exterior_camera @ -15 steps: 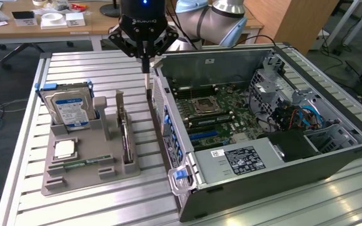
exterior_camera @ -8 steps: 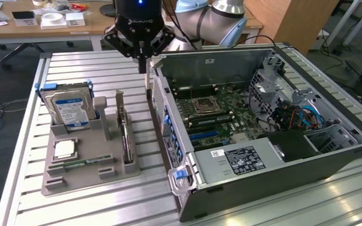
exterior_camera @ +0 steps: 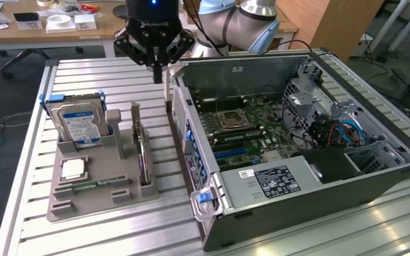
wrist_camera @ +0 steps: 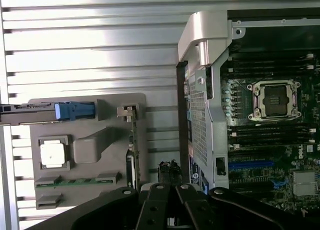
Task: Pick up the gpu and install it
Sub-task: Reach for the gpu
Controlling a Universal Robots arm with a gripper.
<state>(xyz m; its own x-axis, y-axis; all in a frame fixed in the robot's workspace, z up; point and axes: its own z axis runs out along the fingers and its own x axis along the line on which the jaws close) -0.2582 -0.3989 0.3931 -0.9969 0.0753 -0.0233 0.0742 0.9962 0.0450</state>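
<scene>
The jaws are closed tight with nothing in them, above the counter [exterior_camera: 98,80] between the grey holder [exterior_camera: 98,204] and the open computer case [exterior_camera: 298,208]. The gpu [exterior_camera: 142,154] stands on edge in the holder's slot, apart from the jaws, toward the exterior view's left. The holder also carries 1 hard drive [exterior_camera: 80,122], 1 processor chip [exterior_camera: 73,169] and 1 memory stick [exterior_camera: 91,185].

holder [exterior_camera: 91,200]: I see it on the worktop [exterior_camera: 119,234], at the exterior view's left of the case [exterior_camera: 298,213]
gpu [exterior_camera: 143,160]: in holder, edge nearest case
hard drive [exterior_camera: 80,125]: in holder, farther from case
</scene>
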